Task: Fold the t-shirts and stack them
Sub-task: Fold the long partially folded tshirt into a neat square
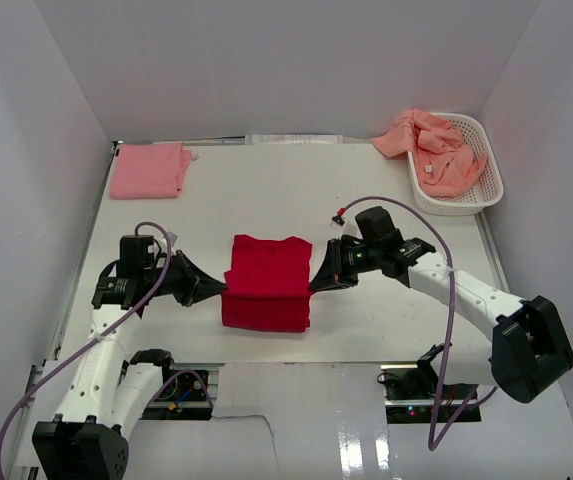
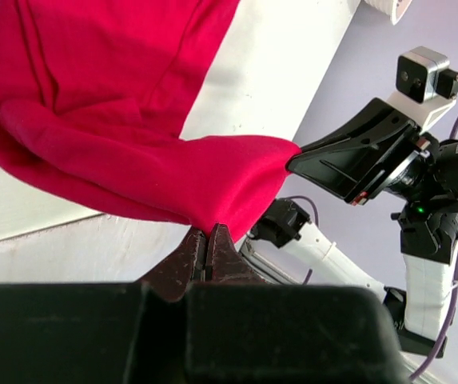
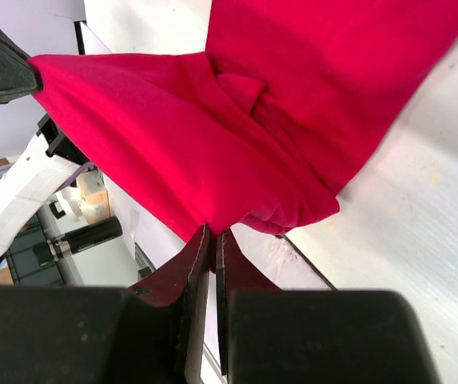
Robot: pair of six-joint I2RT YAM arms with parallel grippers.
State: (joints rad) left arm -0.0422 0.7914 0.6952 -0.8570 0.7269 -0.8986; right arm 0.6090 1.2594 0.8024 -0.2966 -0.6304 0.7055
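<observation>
On the far left of the table [image 1: 266, 190], well beyond the left gripper [image 1: 220, 286] and apart from it, a light pink t-shirt [image 1: 149, 170] lies flat, folded to a neat rectangle. It is in no container, only on the bare white surface.

The left gripper is pressed together on cloth: its two dark fingers pinch the left edge of the red t-shirt [image 1: 266, 283]. This shirt is directly between the two tools, on the near middle of the table, folded to a rough rectangle. In the wrist views a thick fold of it is stretched from one pair of tips to the other, held well above the surface, while the rest lies on the table behind.

The right gripper [image 1: 316, 281] is closed on the right edge of the same shirt, facing the left one.

Far behind the right gripper and to its right, in the back corner, stands a white latticed basket [image 1: 488, 192]. Crumpled salmon-orange t-shirts [image 1: 444, 158] fill it in a loose heap. Part of this cloth hangs over the left rim of the basket, on the side toward the grippers. I cannot tell how many shirts are in it.
</observation>
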